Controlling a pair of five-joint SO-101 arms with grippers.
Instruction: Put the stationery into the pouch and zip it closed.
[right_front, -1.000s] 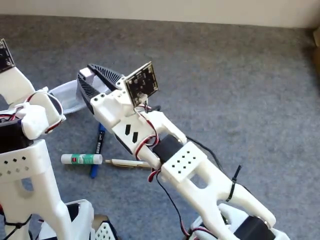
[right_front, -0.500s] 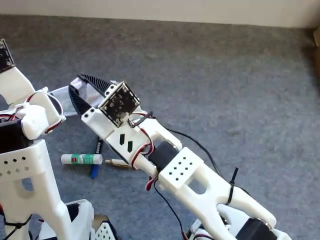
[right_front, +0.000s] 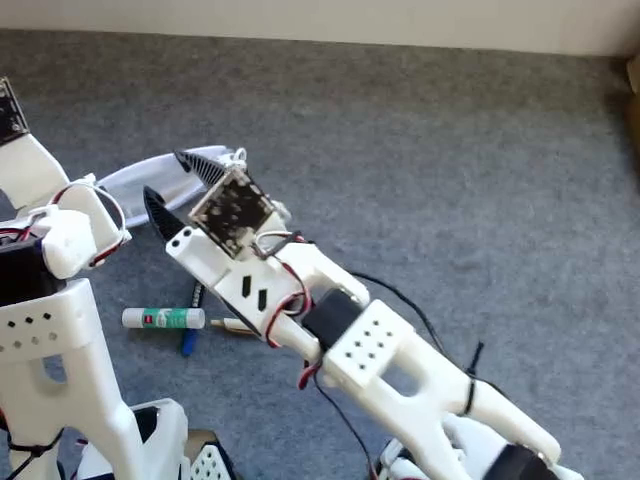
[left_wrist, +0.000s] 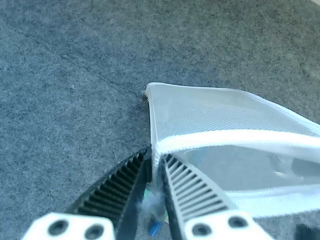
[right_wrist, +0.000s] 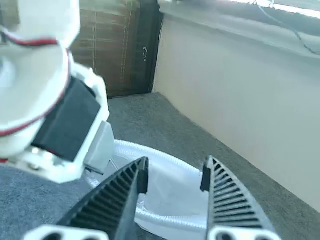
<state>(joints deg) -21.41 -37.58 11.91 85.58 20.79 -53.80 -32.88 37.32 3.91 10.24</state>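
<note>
White mesh pouch (left_wrist: 220, 120) is held up above the grey carpet (right_front: 480, 150), and the left gripper (left_wrist: 156, 159) is pinching its rim near one corner. Its jaws are drawn together on the white edge band, and the pouch body is extending away from the fingertips. Judged purpose: this hold is anchoring the pouch and lifting the rim so the mouth is presenting to the other arm.

Right gripper (right_front: 170, 178) is hanging just above the pouch (right_front: 135, 182), with its jaws partly open and nothing between them. In its own wrist view the right gripper (right_wrist: 172, 175) is framing the pouch (right_wrist: 165, 197), which is held directly beneath the gap. The fingers (right_wrist: 131, 186) are not touching the fabric as far as can be seen. Whether the zip is open along its full length cannot be told. Judged purpose: the spread jaws are either checking the opening or preparing to work at the rim.

Stationery is lying outside the pouch, on the carpet behind the right gripper and beside that arm's forearm. The glue stick (right_front: 163, 318) is resting flat, touching or crossing the pen (right_front: 188, 338), which is partly running under the arm. What appears to be a pencil (right_front: 232, 324) is lying just beyond it, its far end hidden by the arm. No item is loaded yet; filling and zipping are both outstanding.
</note>
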